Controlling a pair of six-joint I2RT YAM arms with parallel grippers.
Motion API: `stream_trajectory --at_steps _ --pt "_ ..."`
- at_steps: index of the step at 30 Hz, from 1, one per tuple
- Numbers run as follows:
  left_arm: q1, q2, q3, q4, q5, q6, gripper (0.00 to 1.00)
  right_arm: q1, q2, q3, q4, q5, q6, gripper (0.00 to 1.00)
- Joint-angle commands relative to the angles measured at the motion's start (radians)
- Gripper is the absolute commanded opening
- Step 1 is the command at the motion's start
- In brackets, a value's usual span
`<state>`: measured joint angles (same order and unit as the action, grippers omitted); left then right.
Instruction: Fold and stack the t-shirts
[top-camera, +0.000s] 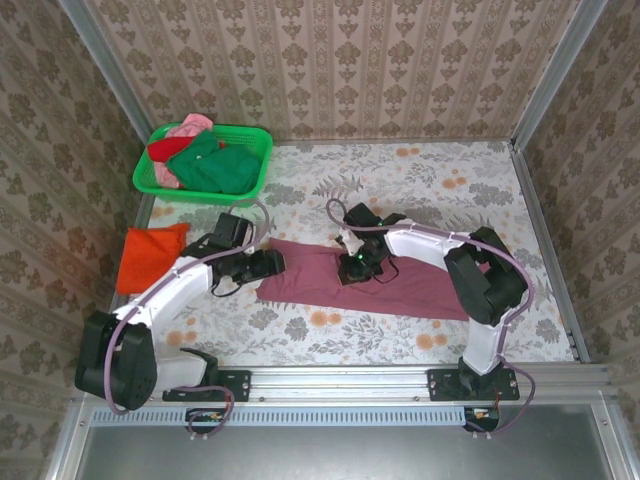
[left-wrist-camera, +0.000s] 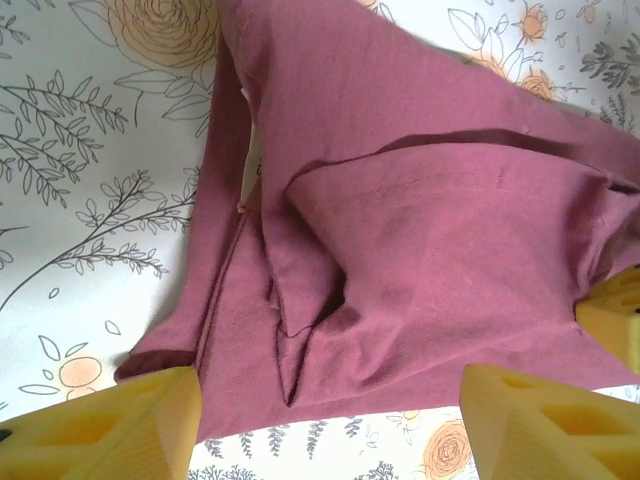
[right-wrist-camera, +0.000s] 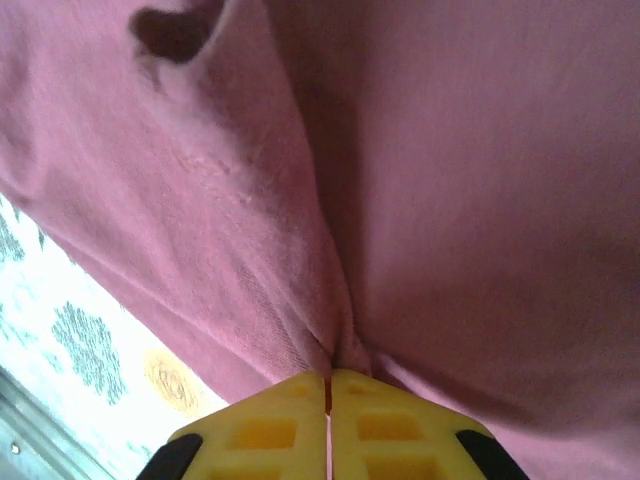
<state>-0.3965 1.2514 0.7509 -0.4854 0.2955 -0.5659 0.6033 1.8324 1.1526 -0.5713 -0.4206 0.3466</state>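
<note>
A maroon t-shirt (top-camera: 400, 285) lies spread across the middle of the floral tabletop (top-camera: 430, 180).
The right end effector (right-wrist-camera: 328, 395) is closed tight, pinching a ridge of the maroon cloth. The left end effector (left-wrist-camera: 330, 405) is spread wide over the shirt's left end, holding nothing. An orange-red t-shirt (top-camera: 150, 255), apparently folded, lies at the tabletop's left edge, near the green basket (top-camera: 258, 165).

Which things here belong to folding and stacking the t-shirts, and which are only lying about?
Job: maroon cloth t-shirt, pinched by the right gripper; folded orange-red cloth shirt; green, red and pink cloth shirts, heaped at far left.
Lying about: green plastic basket holding that heap; floral table cover.
</note>
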Motion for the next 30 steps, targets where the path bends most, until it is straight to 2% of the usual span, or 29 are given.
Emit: stream_trajectory --at_steps 1,4,5,6,9,11,13,15,16,18,20,25,30 --pt "0.009 -0.011 -0.012 -0.005 0.019 0.001 0.70 0.010 -0.082 -0.067 -0.032 -0.066 0.008 0.02" --pt "0.007 -0.005 -0.014 0.007 0.027 -0.001 0.70 0.009 -0.137 -0.108 -0.040 -0.064 0.020 0.00" --pt "0.006 -0.002 -0.013 0.015 0.031 -0.004 0.71 0.009 -0.153 -0.115 -0.042 -0.051 0.026 0.03" --pt "0.003 0.001 -0.014 0.021 0.033 -0.010 0.71 0.009 -0.163 -0.118 -0.044 -0.036 0.031 0.11" --pt "-0.028 0.018 -0.009 0.042 0.026 -0.032 0.71 0.000 -0.186 -0.110 -0.042 0.032 0.042 0.47" --pt "-0.052 0.029 -0.002 0.048 0.012 -0.051 0.71 -0.017 -0.194 -0.098 -0.042 0.066 0.045 0.57" --pt "-0.114 0.040 0.003 0.051 -0.004 -0.070 0.71 -0.034 -0.204 -0.088 -0.029 0.099 0.045 0.65" --pt "-0.149 0.061 0.012 0.058 -0.004 -0.090 0.68 -0.047 -0.200 -0.070 -0.012 0.112 0.038 0.66" --pt "-0.166 0.080 0.018 0.068 0.007 -0.096 0.64 -0.054 -0.189 -0.058 -0.005 0.112 0.033 0.66" --pt "-0.188 0.125 0.033 0.086 0.040 -0.101 0.44 -0.070 -0.167 -0.037 -0.003 0.112 0.036 0.63" --pt "-0.205 0.197 0.065 0.081 0.058 -0.091 0.34 -0.097 -0.151 -0.028 0.003 0.114 0.050 0.62" --pt "-0.194 0.379 0.183 0.016 0.044 -0.012 0.21 -0.188 -0.209 -0.088 0.031 0.158 0.086 0.62" --pt "-0.122 0.574 0.340 -0.025 0.056 0.075 0.20 -0.321 -0.330 -0.184 0.031 0.187 0.086 0.62"
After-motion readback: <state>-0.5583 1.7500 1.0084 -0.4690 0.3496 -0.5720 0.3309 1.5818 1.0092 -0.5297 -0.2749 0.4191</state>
